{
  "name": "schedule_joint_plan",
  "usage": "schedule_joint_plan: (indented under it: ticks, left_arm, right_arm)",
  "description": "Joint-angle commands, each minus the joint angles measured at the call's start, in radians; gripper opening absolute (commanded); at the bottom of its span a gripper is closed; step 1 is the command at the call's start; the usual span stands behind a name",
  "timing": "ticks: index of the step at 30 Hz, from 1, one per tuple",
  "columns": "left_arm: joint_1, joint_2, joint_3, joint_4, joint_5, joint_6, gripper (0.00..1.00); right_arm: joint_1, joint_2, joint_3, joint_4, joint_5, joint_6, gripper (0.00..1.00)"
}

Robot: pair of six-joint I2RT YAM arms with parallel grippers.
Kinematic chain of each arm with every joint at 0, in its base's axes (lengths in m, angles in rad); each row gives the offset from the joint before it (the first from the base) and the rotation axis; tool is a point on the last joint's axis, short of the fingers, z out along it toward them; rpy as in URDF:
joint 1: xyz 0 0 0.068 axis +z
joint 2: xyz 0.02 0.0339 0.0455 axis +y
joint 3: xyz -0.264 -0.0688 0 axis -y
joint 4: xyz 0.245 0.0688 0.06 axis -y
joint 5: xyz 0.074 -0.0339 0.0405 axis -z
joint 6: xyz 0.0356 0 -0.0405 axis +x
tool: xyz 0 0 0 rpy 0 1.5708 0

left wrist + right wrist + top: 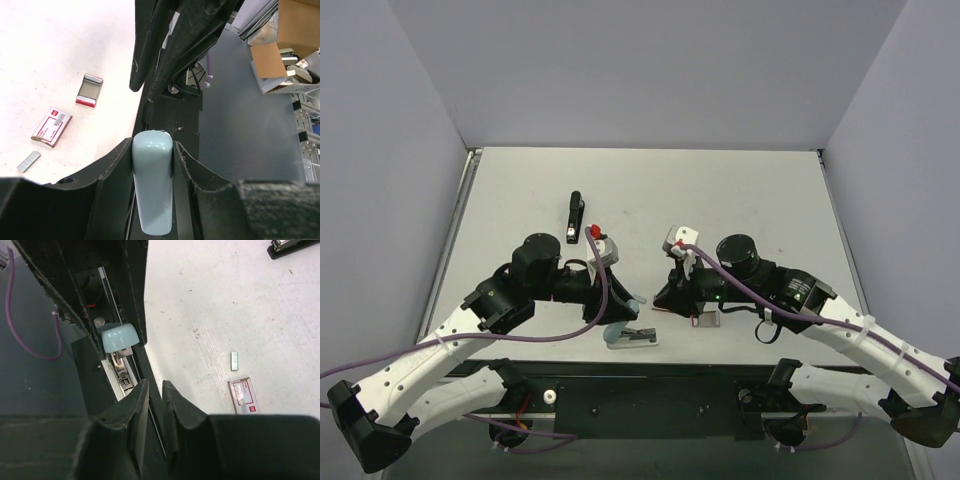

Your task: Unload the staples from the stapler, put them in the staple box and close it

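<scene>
The left gripper [152, 147] is closed down to the width of the pale blue stapler [152, 190], its two fingers pressed on either flank of the rounded body. That reads as a bracing hold, keeping the stapler up in the air above the table [740, 190] so the other arm can work on it. The right gripper [155, 385] sits just short of the stapler's end, where bright metal of the magazine shows beneath the blue cap. Its fingers stand almost together with only a slit between them, and whether anything thin is caught in that slit cannot be told. Off to the side of both grippers, out on the table, lies the staples [28, 161]: a tiny flat silver-grey strip, short and straight, free of the stapler and touching nothing. Just beside it is a small red-and-white box [51, 126], and farther from the left fingers a grey-framed box [89, 90]. Well beyond everything, far from either gripper, rests a black stapler [576, 218]. With a strip lying loose, the unloading looks at least partly done.
</scene>
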Motion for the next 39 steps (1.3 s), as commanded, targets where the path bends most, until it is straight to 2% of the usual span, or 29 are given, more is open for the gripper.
schedule_joint_plan:
  ticks: [1,9,19,27,34,39]
  left_arm:
    - [0.003,-0.005,0.022,0.053,-0.032,-0.012,0.0]
    - [0.001,-0.002,0.026,0.054,-0.12,-0.024,0.0]
    - [0.001,0.001,0.015,0.102,-0.259,-0.071,0.0]
    - [-0.003,0.034,-0.014,0.198,-0.359,-0.134,0.0]
    - [-0.003,0.059,-0.007,0.195,-0.514,-0.162,0.0]
    - [-0.003,0.09,0.006,0.212,-0.629,-0.191,0.0]
  right_arm:
    - [0.005,0.022,-0.005,0.051,0.086,0.049,0.02]
    - [0.023,0.072,-0.088,0.235,0.197,0.172,0.0]
    - [0.072,0.103,-0.176,0.37,0.336,0.249,0.0]
    - [0.072,0.143,-0.228,0.463,0.381,0.262,0.0]
    - [0.072,0.201,-0.263,0.524,0.433,0.267,0.0]
    - [0.062,0.235,-0.298,0.611,0.413,0.302,0.0]
